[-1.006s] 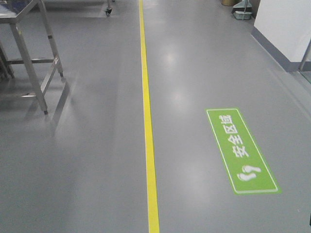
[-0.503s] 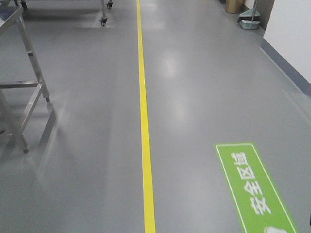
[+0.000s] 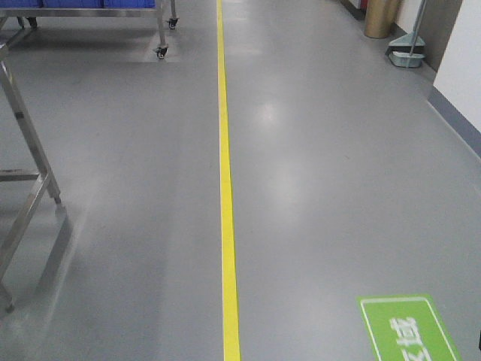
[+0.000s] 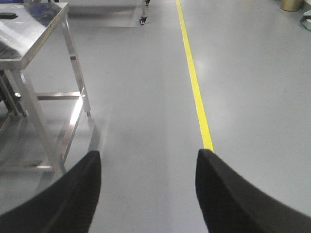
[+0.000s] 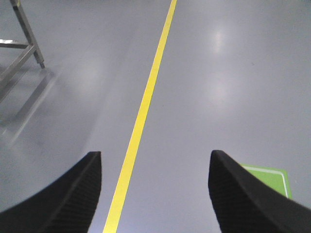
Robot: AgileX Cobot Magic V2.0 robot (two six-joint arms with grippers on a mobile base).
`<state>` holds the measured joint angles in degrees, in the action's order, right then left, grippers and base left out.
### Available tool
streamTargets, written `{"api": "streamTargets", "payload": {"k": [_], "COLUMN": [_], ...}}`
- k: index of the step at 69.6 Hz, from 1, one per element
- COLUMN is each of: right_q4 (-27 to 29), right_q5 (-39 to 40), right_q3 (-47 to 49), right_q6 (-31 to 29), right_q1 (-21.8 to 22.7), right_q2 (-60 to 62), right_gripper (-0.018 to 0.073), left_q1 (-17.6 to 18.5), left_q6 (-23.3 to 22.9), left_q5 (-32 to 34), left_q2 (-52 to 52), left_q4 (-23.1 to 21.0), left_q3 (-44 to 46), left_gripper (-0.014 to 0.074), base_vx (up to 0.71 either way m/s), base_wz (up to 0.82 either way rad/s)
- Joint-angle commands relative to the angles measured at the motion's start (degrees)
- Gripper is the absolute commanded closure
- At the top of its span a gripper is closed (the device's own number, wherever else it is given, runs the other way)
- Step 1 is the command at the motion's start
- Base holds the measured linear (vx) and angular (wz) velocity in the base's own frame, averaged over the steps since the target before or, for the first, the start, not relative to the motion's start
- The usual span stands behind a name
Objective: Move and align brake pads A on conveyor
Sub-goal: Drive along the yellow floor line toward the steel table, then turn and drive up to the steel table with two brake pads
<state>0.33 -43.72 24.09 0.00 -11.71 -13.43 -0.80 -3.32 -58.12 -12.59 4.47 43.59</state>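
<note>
Brake pads and conveyor: neither shows in any view. The left gripper [image 4: 148, 152] hangs empty, black fingers spread wide above the grey floor [image 4: 146, 97], with the steel table [image 4: 30, 34] off to its left. The right gripper [image 5: 155, 152] is just as wide and holds nothing, the yellow line [image 5: 142, 109] running below between its fingers and a green floor sign [image 3: 406, 329] just right.

The floor [image 3: 338, 188] is plain grey, crossed by a yellow line [image 3: 228, 226]. Near right, a green sign [image 3: 409, 329] has white edging and lettering. Far left sit blue bins [image 3: 83, 3]. My right hand [image 5: 155, 153] is black, finely ribbed.
</note>
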Motion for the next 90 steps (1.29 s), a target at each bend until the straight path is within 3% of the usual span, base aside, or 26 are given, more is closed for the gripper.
{"api": "streamTargets", "payload": {"k": [1,90], "right_q4": [-0.33,-0.33], "right_q5": [3.92,3.92], "right_q3": [1.56,1.56], "right_q6": [0.0,0.0], "right_q1": [0.21,0.21], "right_q2": [-0.6,-0.6], "right_gripper": [0.011,0.011], "left_q1": [0.17,0.17], "left_q6": [-0.18,-0.18], "left_q5": [4.34,4.4], "left_q2": [-0.94,-1.08], "left_q4": [-0.13,-0.13], "left_q3": [0.98,0.98], "left_gripper": [0.0174,0.0174], "base_vx": [0.75,0.69], "base_wz": [0.02,0.04]}}
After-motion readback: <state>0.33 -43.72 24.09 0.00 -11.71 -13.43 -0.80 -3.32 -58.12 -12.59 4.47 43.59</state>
